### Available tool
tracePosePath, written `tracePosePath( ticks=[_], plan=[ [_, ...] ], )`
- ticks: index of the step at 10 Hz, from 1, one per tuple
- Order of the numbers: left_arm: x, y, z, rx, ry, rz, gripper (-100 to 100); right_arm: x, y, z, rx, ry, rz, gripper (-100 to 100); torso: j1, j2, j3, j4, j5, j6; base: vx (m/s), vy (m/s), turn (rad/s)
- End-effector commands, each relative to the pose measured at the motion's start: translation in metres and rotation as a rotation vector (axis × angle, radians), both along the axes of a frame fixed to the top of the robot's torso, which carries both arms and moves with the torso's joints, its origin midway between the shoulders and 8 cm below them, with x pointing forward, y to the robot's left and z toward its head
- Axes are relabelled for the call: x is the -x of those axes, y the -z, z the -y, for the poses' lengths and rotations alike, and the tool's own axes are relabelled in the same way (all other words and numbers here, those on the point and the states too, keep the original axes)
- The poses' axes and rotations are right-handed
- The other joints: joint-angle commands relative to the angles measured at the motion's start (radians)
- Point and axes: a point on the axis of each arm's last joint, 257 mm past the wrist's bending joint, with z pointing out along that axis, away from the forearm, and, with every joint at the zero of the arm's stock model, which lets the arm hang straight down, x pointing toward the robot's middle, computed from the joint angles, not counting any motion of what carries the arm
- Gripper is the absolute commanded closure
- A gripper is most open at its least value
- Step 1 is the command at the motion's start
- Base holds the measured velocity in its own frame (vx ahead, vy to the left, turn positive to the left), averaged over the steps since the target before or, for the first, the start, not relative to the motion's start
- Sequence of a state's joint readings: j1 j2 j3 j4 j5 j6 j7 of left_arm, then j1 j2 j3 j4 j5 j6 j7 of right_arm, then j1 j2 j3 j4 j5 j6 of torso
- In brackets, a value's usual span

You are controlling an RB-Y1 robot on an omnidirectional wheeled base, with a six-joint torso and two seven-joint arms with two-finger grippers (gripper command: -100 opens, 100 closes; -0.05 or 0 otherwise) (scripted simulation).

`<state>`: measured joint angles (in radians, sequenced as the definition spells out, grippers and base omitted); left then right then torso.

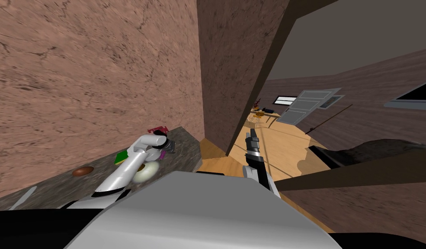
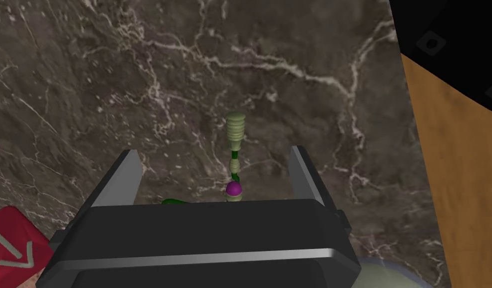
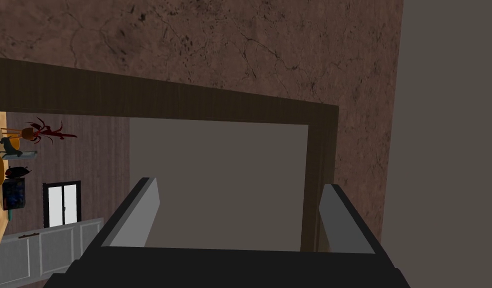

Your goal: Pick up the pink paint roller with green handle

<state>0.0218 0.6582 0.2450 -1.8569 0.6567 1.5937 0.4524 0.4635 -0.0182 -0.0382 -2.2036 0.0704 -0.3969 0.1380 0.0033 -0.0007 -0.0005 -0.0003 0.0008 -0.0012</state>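
Note:
The paint roller [image 2: 235,127] lies on a dark marbled countertop [image 2: 289,75], with a pale green ribbed handle, a thin dark green shaft and a magenta piece near the gripper body. My left gripper [image 2: 213,152] hangs open just over it, one finger on each side of the shaft, not touching it. In the head view the left gripper [image 1: 168,147] is over the counter's right end [image 1: 188,145], with a magenta bit of the roller [image 1: 162,154] beneath it. My right gripper [image 1: 252,137] is held out over the wooden floor by the doorway, and its fingers [image 3: 140,210] stand open and empty.
A red object [image 1: 158,129] lies beside the left gripper toward the wall. A green block [image 1: 120,158], a pale round item [image 1: 147,171] and a brown oval [image 1: 83,171] also sit on the counter. The counter's edge drops to the wooden floor [image 2: 459,175].

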Motion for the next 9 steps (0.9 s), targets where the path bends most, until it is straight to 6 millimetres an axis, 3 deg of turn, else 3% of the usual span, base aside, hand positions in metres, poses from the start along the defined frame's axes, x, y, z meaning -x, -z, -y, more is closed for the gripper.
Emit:
tracePosePath(
  ticks=[1,2,3,4,8,9],
  plan=[
    [0.016,0.017,0.002,0.018,0.003,-0.068,-100,0.0,0.0,0.0,0.0,0.0,0.0,0,0.0,0.0,0.0,0.0,0.0,0.0,0.023,0.073,0.001],
    [0.007,0.007,0.001,0.01,0.002,-0.038,-100,0.0,0.0,0.0,0.0,0.0,0.0,0,0.001,0.0,0.0,0.0,0.0,0.0,0.01,0.035,-0.004],
    [0.009,0.008,0.001,0.012,0.003,-0.045,0,0.0,0.0,0.0,0.0,0.0,0.0,0,-0.001,0.0,0.0,0.0,0.0,0.0,0.002,0.006,0.0],
    [0.006,0.017,-0.001,0.012,-0.005,-0.044,-100,0.0,0.0,0.0,0.0,0.0,0.0,0,-0.003,0.001,0.001,0.0,-0.001,0.0,-0.005,0.003,-0.048],
    [0.004,0.028,-0.003,0.012,-0.013,-0.045,-100,0.0,0.0,0.0,0.0,0.0,0.0,0,-0.004,0.002,0.001,0.0,-0.001,0.0,-0.01,0.001,-0.033],
    [0.003,0.029,-0.003,0.011,-0.013,-0.044,100,0.0,0.0,0.0,0.0,0.0,0.0,0,-0.004,0.002,0.001,0.0,-0.001,0.0,0.0,0.0,0.0]
  ],
)
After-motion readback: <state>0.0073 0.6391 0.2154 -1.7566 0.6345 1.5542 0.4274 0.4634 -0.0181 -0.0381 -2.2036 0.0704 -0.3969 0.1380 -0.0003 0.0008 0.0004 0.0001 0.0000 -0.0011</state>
